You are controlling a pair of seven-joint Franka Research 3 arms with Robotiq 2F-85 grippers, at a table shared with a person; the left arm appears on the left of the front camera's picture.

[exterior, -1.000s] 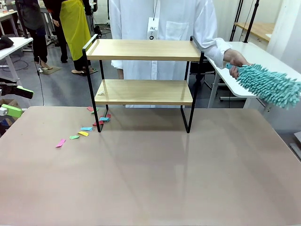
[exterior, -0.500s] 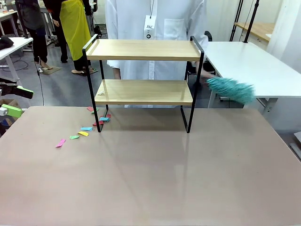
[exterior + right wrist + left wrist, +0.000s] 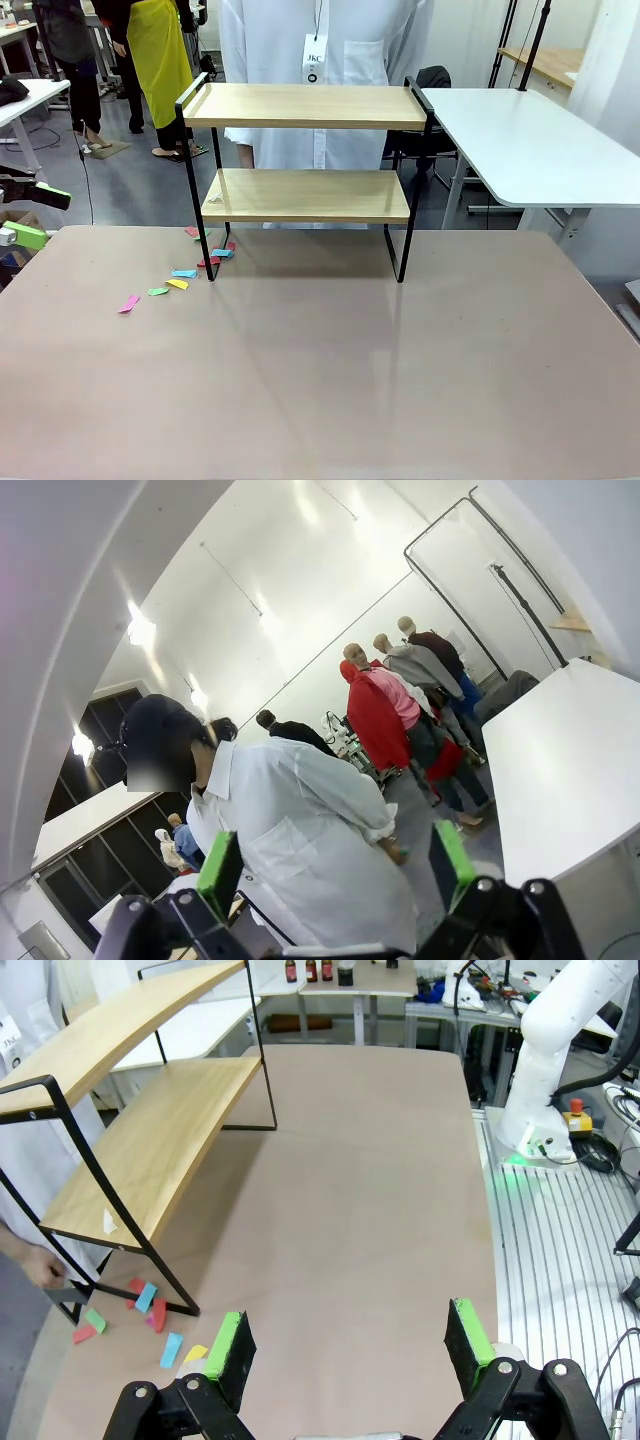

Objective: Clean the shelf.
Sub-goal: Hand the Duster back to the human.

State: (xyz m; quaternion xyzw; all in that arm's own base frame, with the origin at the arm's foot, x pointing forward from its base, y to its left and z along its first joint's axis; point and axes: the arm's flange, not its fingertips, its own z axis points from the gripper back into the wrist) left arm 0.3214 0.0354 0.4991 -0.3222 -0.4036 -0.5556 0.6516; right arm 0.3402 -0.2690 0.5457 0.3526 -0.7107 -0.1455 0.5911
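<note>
Waiting at the shelf (image 3: 305, 150), with cleaning seemingly not yet begun.
Both boards are looking bare but for a small whitish scrap on the lower one, while coloured paper scraps (image 3: 180, 272) are lying by its left foot on the tan table (image 3: 330, 380); the left gripper (image 3: 350, 1340) and right gripper (image 3: 335, 865) are hanging spread, gripping nothing, a white-coated person (image 3: 320, 40) standing behind.

shelf (image 3: 305, 150): one, showing two wooden boards
coloured paper scraps (image 3: 181, 273): about eight lying on the table (image 3: 330, 380)
grippers: two, left gripper (image 3: 348, 1345), right gripper (image 3: 335, 868)
person (image 3: 320, 60): one standing behind
</note>
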